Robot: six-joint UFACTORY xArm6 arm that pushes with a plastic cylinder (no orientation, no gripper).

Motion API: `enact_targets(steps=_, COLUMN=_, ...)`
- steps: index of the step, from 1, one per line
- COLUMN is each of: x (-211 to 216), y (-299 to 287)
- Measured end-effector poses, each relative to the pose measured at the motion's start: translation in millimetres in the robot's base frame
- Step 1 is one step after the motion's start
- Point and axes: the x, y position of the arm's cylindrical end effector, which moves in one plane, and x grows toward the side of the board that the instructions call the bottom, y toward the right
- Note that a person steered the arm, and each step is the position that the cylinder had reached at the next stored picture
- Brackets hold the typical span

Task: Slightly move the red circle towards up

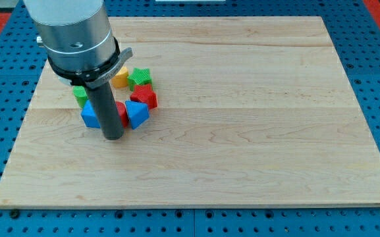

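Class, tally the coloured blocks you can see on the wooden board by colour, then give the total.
Red: 2 (red star, red circle, partly behind my tip)
Blue: 2 ()
Green: 2 ()
Yellow: 1
Total: 7 visible

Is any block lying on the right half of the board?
No: every block, including the green star and red star, clusters at the view's upper left around my tip.
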Motion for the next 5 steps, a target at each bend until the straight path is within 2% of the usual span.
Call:
enact_targets(steps=4, x=-36, y=-1)
enact_targets(steps=5, x=-30, y=-1)
